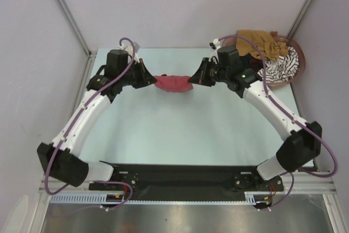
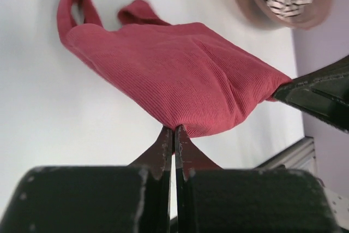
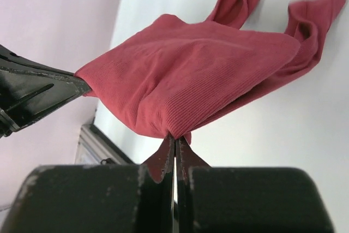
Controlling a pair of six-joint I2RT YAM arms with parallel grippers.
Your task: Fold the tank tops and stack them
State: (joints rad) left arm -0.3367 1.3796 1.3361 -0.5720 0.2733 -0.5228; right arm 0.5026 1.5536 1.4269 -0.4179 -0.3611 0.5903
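Inspection of dark red tank top (image 1: 173, 84): found lifted and stretched between both grippers over the far middle of table (image 1: 180, 129), sagging slightly at centre. Noted left gripper (image 2: 174, 130) clamped tight on one edge of the cloth, fingers pressed flat together with ribbed fabric bunched at the tips. Noted right gripper (image 3: 174, 136) likewise closed hard on the opposite edge, fabric pinched in the same manner. Confirmed from each wrist view: opposing gripper's dark fingertip biting the far corner of the same garment. Observed both shoulder straps trailing away from the held edge toward the table surface; contact with that surface not determinable.

Recorded pinkish-brown oval basket (image 1: 301, 61) at the far right corner of the table, just behind the right arm and well apart from the held garment. Found inside it a mustard-brown tank top (image 1: 259, 41) heaped at the far side and a black-and-white striped tank top (image 1: 283, 66) beside it, both crumpled and unfolded. Seen no folded stack on the table
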